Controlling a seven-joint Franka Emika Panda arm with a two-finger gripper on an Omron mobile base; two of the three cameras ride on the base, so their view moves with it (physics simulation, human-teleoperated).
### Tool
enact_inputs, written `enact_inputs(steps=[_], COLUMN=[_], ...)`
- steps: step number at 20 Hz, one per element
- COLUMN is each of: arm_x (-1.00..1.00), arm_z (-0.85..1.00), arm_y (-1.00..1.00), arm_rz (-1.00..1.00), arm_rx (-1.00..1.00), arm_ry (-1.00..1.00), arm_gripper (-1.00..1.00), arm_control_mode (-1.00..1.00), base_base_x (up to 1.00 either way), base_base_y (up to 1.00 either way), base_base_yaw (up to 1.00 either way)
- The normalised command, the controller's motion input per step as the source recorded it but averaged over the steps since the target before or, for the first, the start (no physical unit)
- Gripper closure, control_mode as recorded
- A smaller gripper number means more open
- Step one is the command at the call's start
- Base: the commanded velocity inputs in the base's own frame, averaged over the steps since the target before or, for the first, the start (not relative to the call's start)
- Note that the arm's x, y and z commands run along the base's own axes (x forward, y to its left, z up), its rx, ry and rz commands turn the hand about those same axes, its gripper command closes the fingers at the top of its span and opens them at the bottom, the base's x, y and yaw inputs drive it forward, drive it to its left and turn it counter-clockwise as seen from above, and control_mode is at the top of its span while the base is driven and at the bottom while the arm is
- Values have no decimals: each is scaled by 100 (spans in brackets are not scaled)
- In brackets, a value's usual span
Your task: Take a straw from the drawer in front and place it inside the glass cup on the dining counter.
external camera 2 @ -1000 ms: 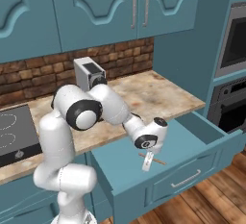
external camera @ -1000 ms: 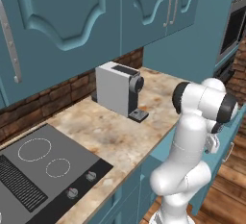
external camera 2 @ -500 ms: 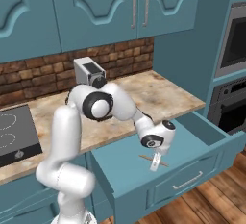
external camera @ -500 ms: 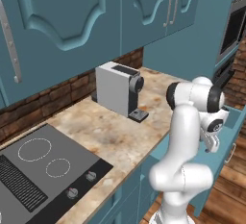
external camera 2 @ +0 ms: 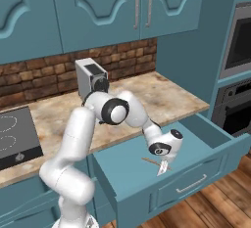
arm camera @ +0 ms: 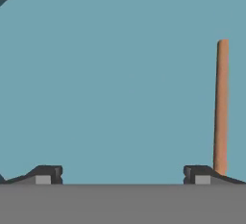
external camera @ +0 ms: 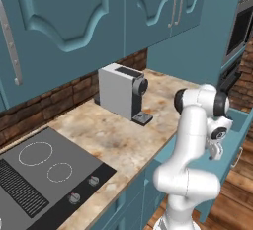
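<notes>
Teal drawer (external camera 2: 206, 171) stands pulled out, with the straw (external camera 2: 156, 163) lying flat on its floor. Gripper (external camera 2: 161, 169) hangs low inside it, fingers spread apart, the straw (arm camera: 221, 107) just beside one fingertip (arm camera: 198, 174).

Hand (external camera 2: 162, 169) dropped lower into drawer (external camera 2: 147, 172), near straw (external camera 2: 151, 162).
</notes>
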Motion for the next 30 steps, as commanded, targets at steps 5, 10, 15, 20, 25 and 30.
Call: enact_inputs(steps=[5, 10, 15, 20, 25, 30], arm_x=[33, 50, 42, 31, 31, 2], arm_z=[-38, -31, -36, -34, -34, -56], arm_y=[-6, -2, -9, -20, -19, -1], arm_rz=[0, 0, 0, 0, 0, 0], arm_rx=[0, 0, 0, 0, 0, 0], arm_ry=[0, 0, 0, 0, 0, 0], arm_gripper=[-100, -100, -100, -100, -100, 100], arm_control_mode=[-100, -100, -100, -100, -100, -100], base_base_x=[0, 0, 0, 0, 0, 0], base_base_y=[0, 0, 0, 0, 0, 0], base_base_yaw=[0, 0, 0, 0, 0, 0])
